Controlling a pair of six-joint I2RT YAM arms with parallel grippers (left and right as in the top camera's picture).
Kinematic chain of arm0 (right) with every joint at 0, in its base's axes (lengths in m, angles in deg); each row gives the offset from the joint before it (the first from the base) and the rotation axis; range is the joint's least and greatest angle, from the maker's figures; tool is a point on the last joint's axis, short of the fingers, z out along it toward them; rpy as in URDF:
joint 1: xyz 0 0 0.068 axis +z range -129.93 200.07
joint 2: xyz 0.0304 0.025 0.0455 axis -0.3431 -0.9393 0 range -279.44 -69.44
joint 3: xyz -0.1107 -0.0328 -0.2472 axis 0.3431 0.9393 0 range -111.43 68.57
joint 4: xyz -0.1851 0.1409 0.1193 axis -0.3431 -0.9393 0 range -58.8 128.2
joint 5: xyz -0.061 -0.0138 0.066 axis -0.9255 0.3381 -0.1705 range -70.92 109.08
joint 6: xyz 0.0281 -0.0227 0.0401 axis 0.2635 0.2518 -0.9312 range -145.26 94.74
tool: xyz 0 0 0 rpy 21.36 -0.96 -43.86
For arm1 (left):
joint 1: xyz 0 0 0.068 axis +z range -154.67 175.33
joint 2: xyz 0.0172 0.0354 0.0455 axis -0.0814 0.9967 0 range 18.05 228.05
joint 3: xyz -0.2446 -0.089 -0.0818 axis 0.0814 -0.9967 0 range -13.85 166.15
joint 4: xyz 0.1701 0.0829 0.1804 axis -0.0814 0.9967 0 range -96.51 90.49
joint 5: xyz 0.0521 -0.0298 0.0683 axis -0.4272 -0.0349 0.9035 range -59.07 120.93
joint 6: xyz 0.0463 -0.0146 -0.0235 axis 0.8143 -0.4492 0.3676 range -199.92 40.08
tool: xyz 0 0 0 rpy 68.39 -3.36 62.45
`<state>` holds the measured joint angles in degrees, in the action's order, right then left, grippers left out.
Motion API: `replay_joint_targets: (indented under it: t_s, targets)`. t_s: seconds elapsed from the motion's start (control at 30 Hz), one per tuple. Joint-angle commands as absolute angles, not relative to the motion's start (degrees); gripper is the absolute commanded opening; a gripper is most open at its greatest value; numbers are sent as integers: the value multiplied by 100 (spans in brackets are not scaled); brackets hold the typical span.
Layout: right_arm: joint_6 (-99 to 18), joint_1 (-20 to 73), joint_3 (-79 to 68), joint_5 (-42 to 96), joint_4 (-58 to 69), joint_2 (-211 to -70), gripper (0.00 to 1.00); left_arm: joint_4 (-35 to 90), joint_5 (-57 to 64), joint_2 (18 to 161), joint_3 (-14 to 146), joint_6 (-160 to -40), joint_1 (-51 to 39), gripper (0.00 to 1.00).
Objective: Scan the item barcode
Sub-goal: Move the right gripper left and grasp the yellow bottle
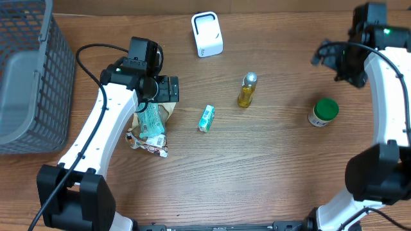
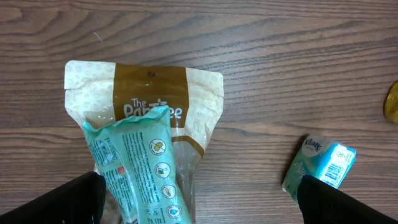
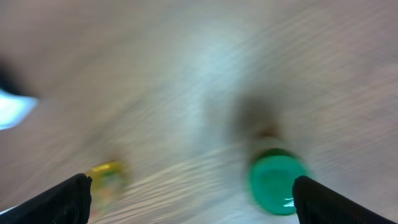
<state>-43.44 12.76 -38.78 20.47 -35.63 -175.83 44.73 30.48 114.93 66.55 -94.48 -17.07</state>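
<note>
A white barcode scanner (image 1: 207, 34) stands at the back of the table. My left gripper (image 1: 159, 95) hovers open over a pile: a teal wipes pack (image 2: 140, 168) lying on a cream and brown bag (image 2: 149, 93). Its fingers (image 2: 62, 202) straddle the pack without touching it. To the right of the pile lies a small tissue pack (image 1: 206, 118), whose barcode end (image 2: 339, 163) shows in the left wrist view. My right gripper (image 1: 332, 58) is raised at the far right, open and empty. Its view is blurred by motion, with a green-lidded jar (image 3: 277, 183) below.
A grey mesh basket (image 1: 26, 70) fills the left edge. A yellow bottle (image 1: 247, 90) stands mid-table, and the green-lidded jar (image 1: 323, 111) stands to its right. A snack wrapper (image 1: 151, 146) pokes out at the front of the pile.
</note>
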Motion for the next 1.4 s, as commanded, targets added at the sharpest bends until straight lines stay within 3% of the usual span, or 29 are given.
replay_joint_targets:
  t_s: [0.0,0.5,0.93,1.13,1.37]
  targets:
    - [-4324,1510,-4176,3608,-3554,-17382,100,4462,3026,11504,6765,-9363,-1744,99]
    - [-4724,3361,-3636,2065,-2887,-17603,100,4462,3026,11504,6765,-9363,-1744,100]
    - [-4805,3888,-3000,1870,-2245,-18180,97,4462,3026,11504,6765,-9363,-1744,100]
    - [-4803,3920,-3000,1870,-2319,-18394,81,4462,3026,11504,6765,-9363,-1744,100]
    - [-4798,3918,-3000,1866,-2382,-18401,49,4464,3026,11504,6765,-9363,-1744,100]
